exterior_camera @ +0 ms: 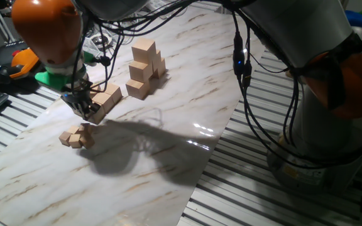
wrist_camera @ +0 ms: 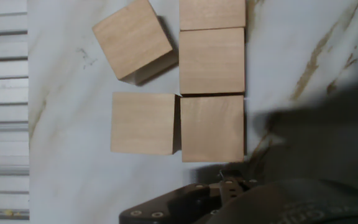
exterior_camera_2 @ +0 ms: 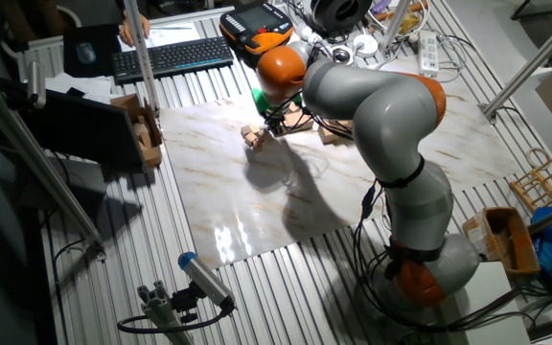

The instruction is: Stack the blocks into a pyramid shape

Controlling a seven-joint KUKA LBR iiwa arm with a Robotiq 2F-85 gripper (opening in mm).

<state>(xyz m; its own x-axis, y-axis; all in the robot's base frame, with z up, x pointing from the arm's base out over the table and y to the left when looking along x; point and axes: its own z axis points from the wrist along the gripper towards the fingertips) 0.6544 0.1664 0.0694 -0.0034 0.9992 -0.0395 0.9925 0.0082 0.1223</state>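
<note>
A partial stack of pale-tan wooden cubes (exterior_camera: 146,68) stands on the marble-patterned desk (exterior_camera: 168,138), incomplete. Loose pale-tan cubes (wrist_camera: 211,127) lie flat beneath the gripper (exterior_camera: 80,103). Whether the jaws are open: cannot tell. Most stacking apparently remains.

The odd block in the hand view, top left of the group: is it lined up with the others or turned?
Turned. The block sits rotated on the marble, edges at an angle, while the neighbouring blocks lie square, edges parallel.

The blocks (wrist_camera: 211,60) are matt bare wood (grain visible) on a glossy marble-patterned tabletop (exterior_camera: 168,125).
</note>
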